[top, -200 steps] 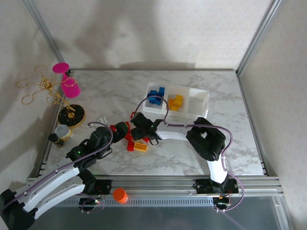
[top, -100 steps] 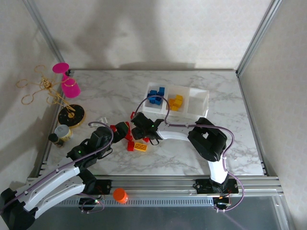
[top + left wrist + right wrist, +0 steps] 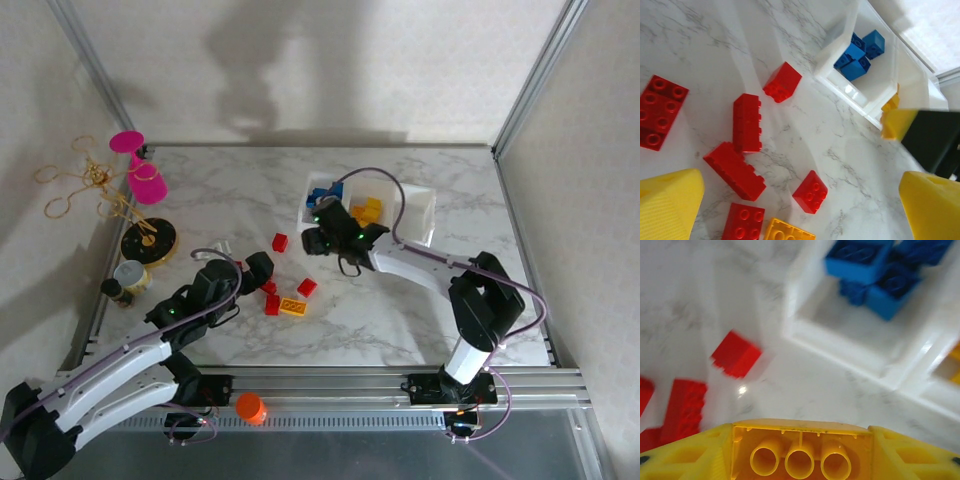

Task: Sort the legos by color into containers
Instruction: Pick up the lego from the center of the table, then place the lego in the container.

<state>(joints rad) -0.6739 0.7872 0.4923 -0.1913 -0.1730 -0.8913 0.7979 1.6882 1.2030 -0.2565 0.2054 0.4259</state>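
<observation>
Legos (image 3: 746,122) in red lie scattered left of the tray (image 3: 424,199); left gripper (image 3: 256,268) hovers over them, fingers spread, empty; right gripper (image 3: 325,238), at the tray's left near corner, clamps a yellow brick (image 3: 800,447), hidden from above; blue bricks (image 3: 322,194) sit in its left compartment, yellow ones (image 3: 367,212) in the middle.

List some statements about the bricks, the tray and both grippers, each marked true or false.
1. The right gripper holds a yellow brick. True.
2. Blue bricks sit in an end compartment of the tray. True.
3. The left gripper is shut on a brick. False: its jaws stand open, with nothing between them.
4. All the red bricks are in the tray. False: they lie on the table.
5. The tray's middle compartment is empty. False: yellow bricks lie in it.
</observation>
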